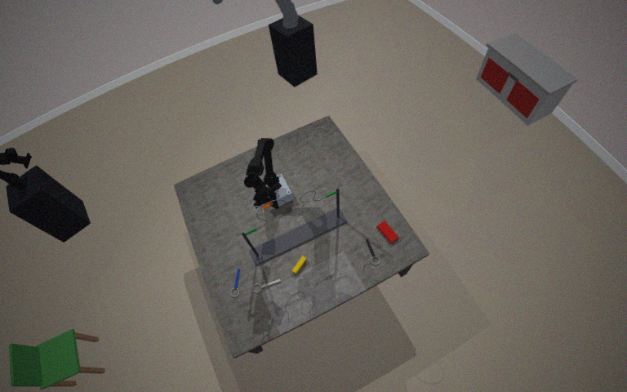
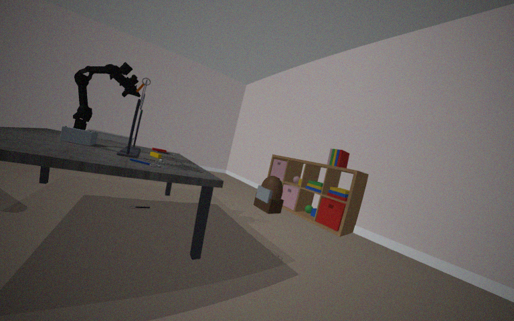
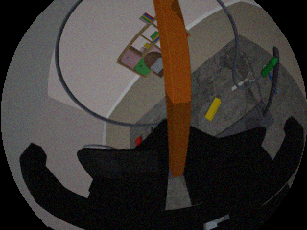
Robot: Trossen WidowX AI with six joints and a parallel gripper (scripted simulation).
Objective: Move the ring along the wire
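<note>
My gripper (image 1: 266,203) (image 2: 138,92) (image 3: 169,123) is shut on the orange handle (image 1: 267,205) (image 2: 140,87) (image 3: 177,86). The ring at its far end (image 2: 142,81) (image 3: 58,57) is held up high, beyond the fingertips. In the top view the ring is nearer the left post (image 1: 250,243) than the right post (image 1: 338,203). Green parts of the wire show beside the left post (image 1: 250,231) and the right post (image 1: 331,194); one green part (image 3: 270,66) also shows at the right in the wrist view. The grey wire is too thin to tell whether it runs through the ring or touches it.
The posts stand on a dark base (image 1: 300,235). A yellow block (image 1: 299,265) (image 3: 213,109), a red block (image 1: 387,232), and blue-handled (image 1: 237,277), white-handled (image 1: 273,282) and dark-handled (image 1: 370,247) rings lie on the table beyond the base.
</note>
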